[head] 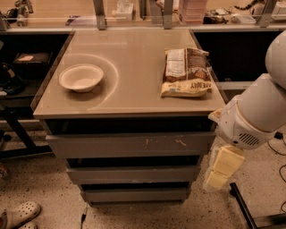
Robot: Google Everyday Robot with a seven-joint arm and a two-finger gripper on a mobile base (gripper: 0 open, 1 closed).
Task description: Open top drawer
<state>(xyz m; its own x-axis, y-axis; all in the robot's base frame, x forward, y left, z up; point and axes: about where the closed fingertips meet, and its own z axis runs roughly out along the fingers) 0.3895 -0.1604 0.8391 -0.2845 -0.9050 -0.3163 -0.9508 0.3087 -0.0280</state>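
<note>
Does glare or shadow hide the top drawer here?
Camera view: warm, dim light, a soft sheen on the tabletop, and deep shadow above the top drawer, whose scratched front is readable. The gripper, at lower right, is plainly lit.

A speckled terrazzo floor (35,179) runs under everything, lit in a warm, dim tone. The grey desk (134,67) with its glossy tan top stands in the middle. Along the far side runs a cluttered counter (53,20) with upright metal posts (99,13). Dark open shelving (22,62) fills the left. A pale sandal (18,214) lies near left, and a black bar (243,210) slants across the floor near right. The claw (219,174) hangs low, just right of the desk.
</note>
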